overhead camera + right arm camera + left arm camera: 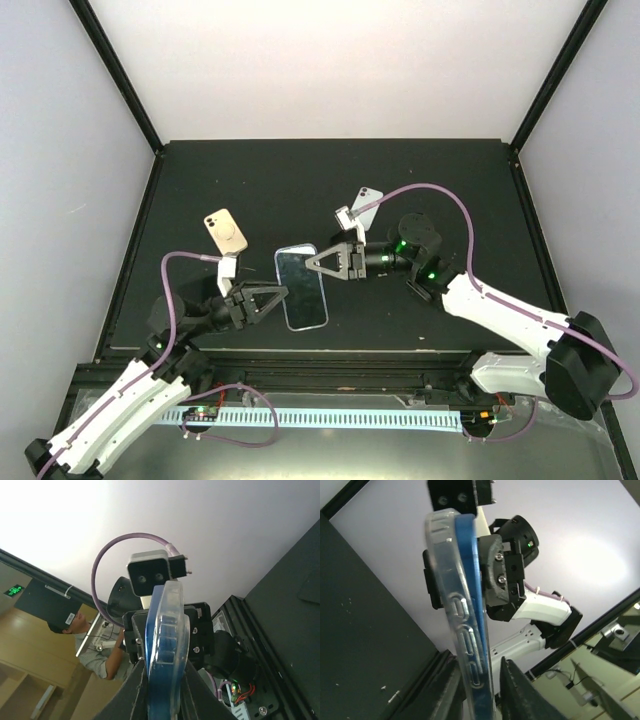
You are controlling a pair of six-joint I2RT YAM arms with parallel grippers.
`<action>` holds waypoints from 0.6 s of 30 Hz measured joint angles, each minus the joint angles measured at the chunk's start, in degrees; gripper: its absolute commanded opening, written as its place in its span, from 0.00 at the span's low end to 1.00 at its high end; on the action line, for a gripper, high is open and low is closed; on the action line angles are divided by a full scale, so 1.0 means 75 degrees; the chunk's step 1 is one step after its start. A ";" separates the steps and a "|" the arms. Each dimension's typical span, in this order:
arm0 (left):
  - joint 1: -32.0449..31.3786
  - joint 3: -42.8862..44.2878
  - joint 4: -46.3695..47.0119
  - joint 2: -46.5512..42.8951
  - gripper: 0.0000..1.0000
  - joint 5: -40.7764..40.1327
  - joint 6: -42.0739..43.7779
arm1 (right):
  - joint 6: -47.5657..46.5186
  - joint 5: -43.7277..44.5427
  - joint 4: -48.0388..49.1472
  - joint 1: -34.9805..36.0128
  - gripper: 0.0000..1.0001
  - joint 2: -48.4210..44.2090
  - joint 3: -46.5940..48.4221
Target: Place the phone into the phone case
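The left gripper (280,298) and right gripper (312,263) each clamp the blue phone (302,290) from opposite edges, over the near-centre of the table (450,190). The clear case (442,580) lies against one face of the phone. Both grippers pinch the two together.

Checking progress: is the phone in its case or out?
Partly in. The blue phone sits against the clear case, but its edge stands proud of the rim in the left wrist view; fully seated, cannot tell.
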 measured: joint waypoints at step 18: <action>-0.0006 -0.0175 -0.0385 -0.0513 0.38 -0.1020 -0.0356 | -0.0863 -0.0434 -0.0099 0.0000 0.08 -0.0213 -0.0909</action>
